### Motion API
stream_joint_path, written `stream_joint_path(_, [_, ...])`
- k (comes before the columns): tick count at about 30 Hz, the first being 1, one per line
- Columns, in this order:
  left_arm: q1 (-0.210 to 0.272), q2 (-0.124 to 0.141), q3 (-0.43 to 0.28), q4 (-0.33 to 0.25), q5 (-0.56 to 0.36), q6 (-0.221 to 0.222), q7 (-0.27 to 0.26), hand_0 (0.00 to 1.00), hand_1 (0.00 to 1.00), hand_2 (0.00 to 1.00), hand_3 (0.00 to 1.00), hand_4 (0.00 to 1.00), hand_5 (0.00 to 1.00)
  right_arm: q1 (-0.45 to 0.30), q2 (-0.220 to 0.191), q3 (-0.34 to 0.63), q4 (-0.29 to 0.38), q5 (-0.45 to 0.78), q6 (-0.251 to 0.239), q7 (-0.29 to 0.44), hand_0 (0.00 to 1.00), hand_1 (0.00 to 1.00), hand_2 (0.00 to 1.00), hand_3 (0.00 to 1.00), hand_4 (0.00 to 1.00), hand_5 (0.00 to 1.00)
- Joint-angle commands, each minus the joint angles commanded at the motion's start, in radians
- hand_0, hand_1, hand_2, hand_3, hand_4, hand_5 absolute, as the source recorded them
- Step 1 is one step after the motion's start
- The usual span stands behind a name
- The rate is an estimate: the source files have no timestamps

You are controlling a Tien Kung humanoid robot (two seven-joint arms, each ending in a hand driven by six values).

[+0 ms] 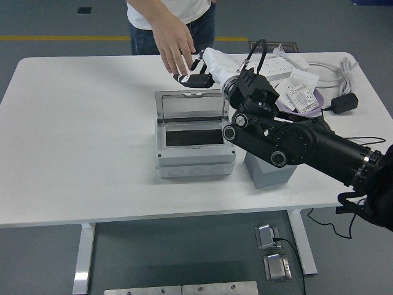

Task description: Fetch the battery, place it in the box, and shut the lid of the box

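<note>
A grey box (195,166) stands at the table's middle with its clear lid (189,109) raised at the back; its inside (191,137) looks dark. My right hand (193,78), white wrist and black fingers, is held beyond the lid, above the table's far part. A person's hand (177,46) reaches down from the far side and its fingertips meet my hand. Something small and dark sits between the two hands; I cannot tell what it is, but my hand holds it. A grey block (270,173) stands right of the box, partly behind my forearm.
A white power strip (265,69), a purple tray (299,106) with white parts, a black adapter (344,102) and cables lie at the far right. The person stands at the far edge.
</note>
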Motion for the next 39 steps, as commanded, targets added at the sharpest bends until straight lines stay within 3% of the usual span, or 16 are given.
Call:
stream_joint_path(3, [0.002,0.0,-0.002,0.0,0.002,0.0,0.001,0.638,0.703,0.622,0.594,0.566,0.415,-0.006,0.0,-0.014,-0.009,0.014,-0.003,0.005,0.531,0.431,0.477,0.59,0.831,0.623])
stream_joint_path(4, [0.002,-0.001,-0.004,0.0,0.003,0.001,0.001,0.637,0.703,0.622,0.594,0.564,0.414,-0.009,0.0,-0.02,-0.008,0.016,-0.003,0.004,0.632,0.503,0.514,0.602,0.806,0.606])
stream_joint_path(9, [0.002,-0.002,-0.007,0.0,0.002,0.002,0.001,0.637,0.703,0.622,0.594,0.564,0.414,-0.02,-0.009,-0.053,0.022,0.027,0.009,-0.005,0.632,0.503,0.514,0.602,0.806,0.606])
stream_joint_path(10, [0.002,-0.002,-0.008,0.0,0.002,0.002,0.001,0.638,0.703,0.621,0.594,0.563,0.412,-0.021,-0.011,-0.057,0.03,0.027,0.012,-0.009,0.704,0.565,0.543,0.606,0.801,0.61])
stream_joint_path(22, [0.007,-0.004,-0.014,0.0,0.001,0.003,0.002,0.638,0.703,0.621,0.594,0.561,0.41,-0.039,-0.073,-0.06,0.218,-0.026,0.109,-0.105,0.707,0.554,0.543,0.605,0.797,0.618])
stream_joint_path(39, [0.011,-0.005,-0.007,0.0,-0.015,0.006,-0.001,0.638,0.703,0.621,0.594,0.561,0.409,-0.074,-0.161,-0.081,0.465,-0.016,0.217,-0.107,0.677,0.545,0.54,0.599,0.793,0.617])
